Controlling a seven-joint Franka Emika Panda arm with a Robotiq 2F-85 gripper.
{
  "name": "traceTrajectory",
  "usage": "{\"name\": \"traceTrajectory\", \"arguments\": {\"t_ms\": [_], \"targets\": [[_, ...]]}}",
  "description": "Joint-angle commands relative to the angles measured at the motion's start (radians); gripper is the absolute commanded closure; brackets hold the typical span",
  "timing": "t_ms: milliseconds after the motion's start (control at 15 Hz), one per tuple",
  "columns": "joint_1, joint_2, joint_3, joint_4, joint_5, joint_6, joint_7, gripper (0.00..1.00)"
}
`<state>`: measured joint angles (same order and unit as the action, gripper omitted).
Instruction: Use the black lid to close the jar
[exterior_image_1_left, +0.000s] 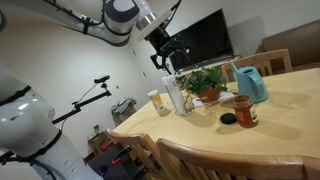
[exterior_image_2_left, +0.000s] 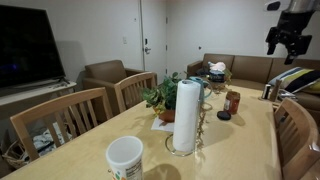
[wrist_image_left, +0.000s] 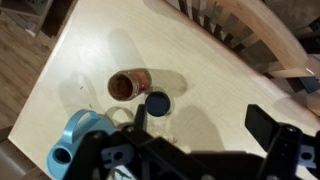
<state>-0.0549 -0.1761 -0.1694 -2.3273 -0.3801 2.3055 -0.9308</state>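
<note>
The jar (exterior_image_1_left: 245, 110) stands open on the wooden table, its dark reddish-brown contents showing from above in the wrist view (wrist_image_left: 128, 85). The black lid (exterior_image_1_left: 229, 119) lies flat on the table right beside it, also in the wrist view (wrist_image_left: 158, 103). Both show small in an exterior view: the jar (exterior_image_2_left: 232, 102) and the lid (exterior_image_2_left: 223, 115). My gripper (exterior_image_1_left: 163, 55) hangs high above the table, open and empty, also seen in an exterior view (exterior_image_2_left: 287, 42). In the wrist view its fingers (wrist_image_left: 205, 120) frame bare table to the right of the lid.
A teal pitcher (exterior_image_1_left: 250, 83) stands close to the jar, seen also in the wrist view (wrist_image_left: 80, 135). A potted plant (exterior_image_1_left: 205, 82) and a pale cup (exterior_image_1_left: 159, 102) stand further along. A paper towel roll (exterior_image_2_left: 186, 115) and chairs (exterior_image_2_left: 60, 115) are nearby.
</note>
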Motion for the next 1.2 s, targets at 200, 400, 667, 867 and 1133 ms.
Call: {"name": "traceTrajectory", "arguments": {"t_ms": [200, 400, 667, 867, 1133], "targets": [[-0.018, 0.231, 0.022, 0.219, -0.016, -0.001, -0.111, 0.0], [-0.022, 0.339, 0.03, 0.319, -0.006, 0.005, -0.087, 0.0], [-0.025, 0.463, 0.04, 0.423, -0.027, -0.006, -0.057, 0.0], [-0.019, 0.539, 0.037, 0.473, -0.073, -0.012, -0.034, 0.0], [-0.029, 0.559, 0.048, 0.461, -0.11, -0.003, -0.019, 0.0]]}}
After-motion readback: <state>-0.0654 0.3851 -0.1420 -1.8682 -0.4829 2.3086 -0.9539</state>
